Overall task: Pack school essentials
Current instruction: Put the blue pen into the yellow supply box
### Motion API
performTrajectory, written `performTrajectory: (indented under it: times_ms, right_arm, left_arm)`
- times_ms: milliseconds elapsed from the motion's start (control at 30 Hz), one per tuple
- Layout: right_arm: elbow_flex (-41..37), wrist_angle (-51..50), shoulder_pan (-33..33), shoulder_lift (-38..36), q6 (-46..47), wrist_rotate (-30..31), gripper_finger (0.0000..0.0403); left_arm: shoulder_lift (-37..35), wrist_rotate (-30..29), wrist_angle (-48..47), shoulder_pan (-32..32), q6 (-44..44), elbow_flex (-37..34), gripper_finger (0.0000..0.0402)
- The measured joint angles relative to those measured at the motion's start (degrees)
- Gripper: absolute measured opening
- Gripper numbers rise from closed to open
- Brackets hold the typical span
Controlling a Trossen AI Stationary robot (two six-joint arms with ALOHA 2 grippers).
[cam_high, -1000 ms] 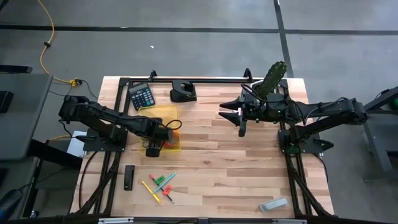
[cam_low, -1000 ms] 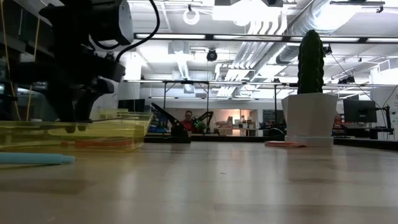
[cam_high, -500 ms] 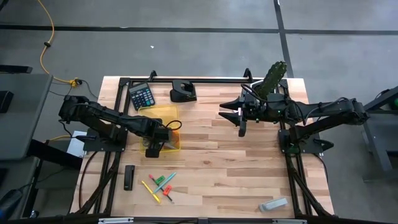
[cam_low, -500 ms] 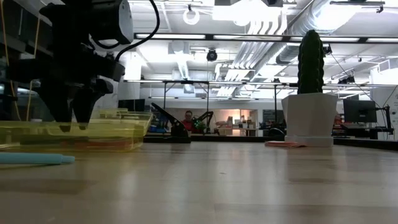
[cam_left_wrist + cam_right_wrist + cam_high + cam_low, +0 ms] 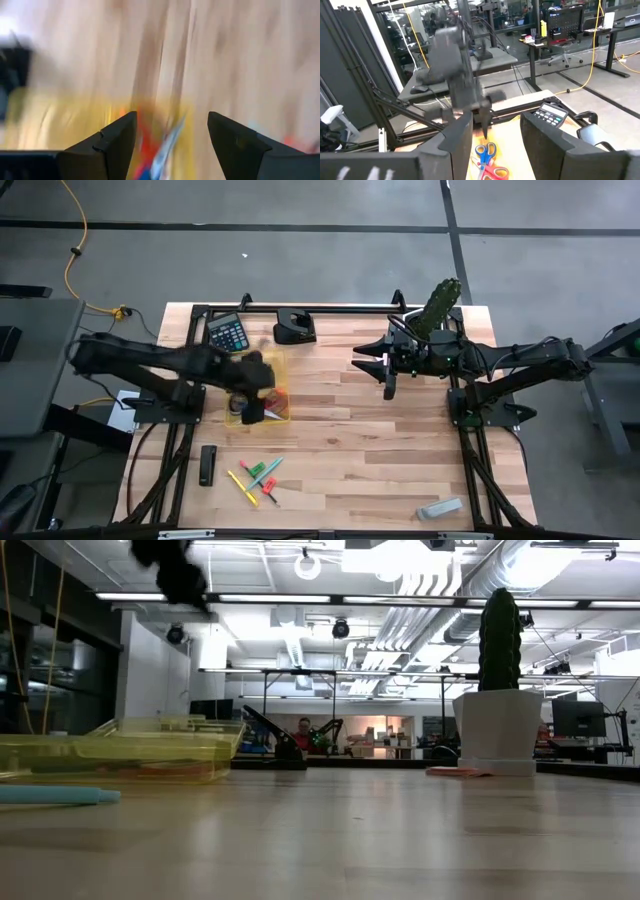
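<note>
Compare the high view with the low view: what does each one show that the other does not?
Only the high view shows the calculator, all the loose pens, and the right pincer hovering open over bare wood. Only the low view shows the room behind, with a seated person. Both show the yellow tray, the cactus and the left arm above the tray.

Wooden table (image 5: 400,450): yellow tray (image 5: 280,365), calculator (image 5: 228,334), pens (image 5: 258,478), cactus pot (image 5: 498,732).
</note>
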Motion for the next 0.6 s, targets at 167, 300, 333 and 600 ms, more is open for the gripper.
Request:
performTrajectory:
  times_ms: [167,300,333,600]
  right_arm:
    - [0.0,-0.2,0.0,0.0,0.0,0.0,0.0158]
    - [0.0,-0.4,0.0,0.0,-0.2,0.0,0.0158]
    - [0.0,-0.4,0.0,0.0,-0.2,0.0,0.0158]
    - [0.0,-0.4,0.0,0.0,-0.2,0.0,0.0158]
  left_arm:
    - [-13.7,-7.8,22.4,-1.3,-4.3,-6.2,0.0234]
    - [-22.9,-13.4,37.2,-3.2,-4.3,-13.8,0.0234]
    - [-24.8,-14.3,40.4,-3.6,-4.3,-15.6,0.0234]
    - [-31.6,-15.5,50.4,-4.4,-2.8,-21.9,0.0234]
